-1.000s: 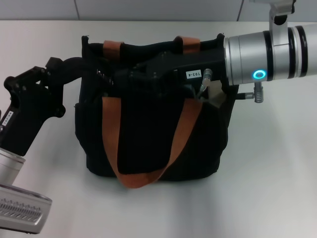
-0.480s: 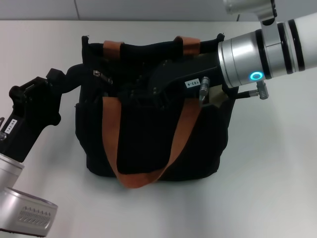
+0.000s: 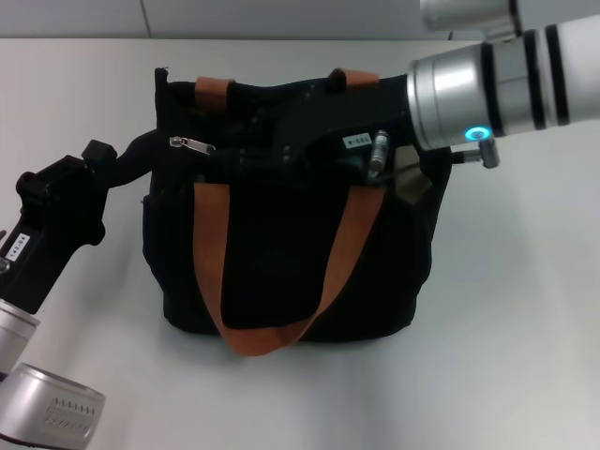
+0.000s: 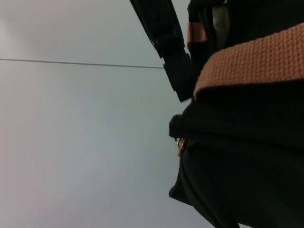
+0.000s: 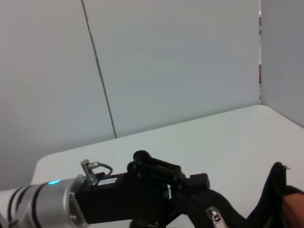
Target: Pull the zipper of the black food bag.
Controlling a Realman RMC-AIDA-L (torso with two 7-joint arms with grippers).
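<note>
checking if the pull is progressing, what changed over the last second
The left tool, at the black food bag's left rim corner, drew down and away to the left. The right arm lowered slightly, its tool reaching along the rim. The silver zipper pull now lies exposed near the left orange strap. The bag and its straps stayed put on the table.

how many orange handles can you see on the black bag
2. One orange handle hangs in a loop down the near face of the black food bag. The other handle shows as two stubs at the far rim, its middle hidden behind the bag.
</note>
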